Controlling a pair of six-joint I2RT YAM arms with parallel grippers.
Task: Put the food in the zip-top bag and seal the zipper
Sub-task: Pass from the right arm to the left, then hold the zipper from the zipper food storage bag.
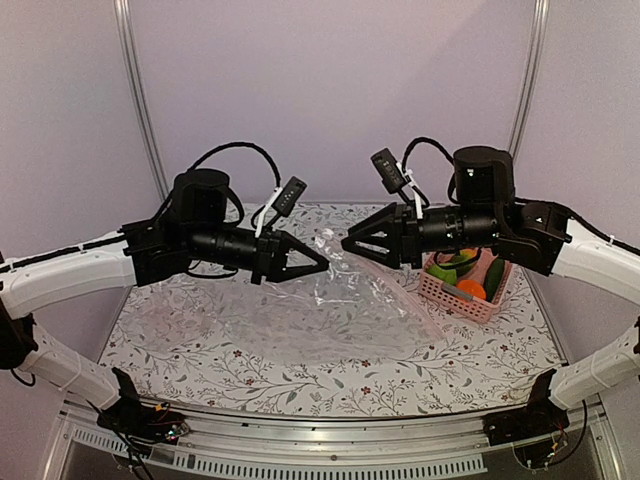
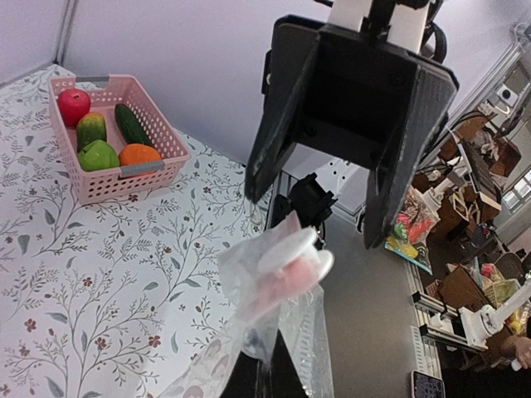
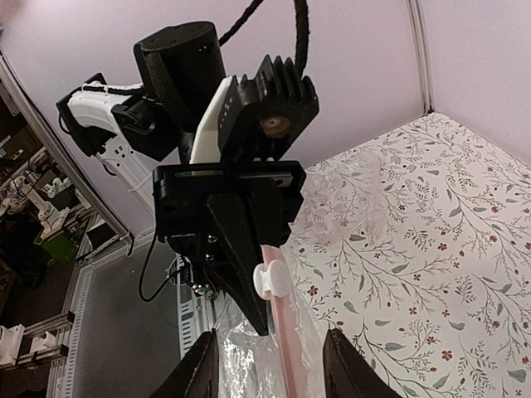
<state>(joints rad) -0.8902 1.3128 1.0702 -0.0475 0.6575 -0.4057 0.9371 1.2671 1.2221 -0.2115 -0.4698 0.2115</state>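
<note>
Floral table (image 1: 250, 370) from above: your left gripper (image 1: 322, 265) is clamped on the zip-top bag (image 1: 345, 300), food (image 1: 468, 272) lying in the basket (image 1: 440, 291). Left wrist: the right gripper (image 2: 315, 217) gapes opposite. Right wrist agrees; you're likely opening the bag, so grip its free lip next.

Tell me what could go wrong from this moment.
1. Only the left tool pinches the zip-top bag; the thin film might slip out.
2. The open right tool sits very near the left one; closing could make them collide.
3. The food lies in the basket; letting go to fetch it may collapse the bag.
</note>
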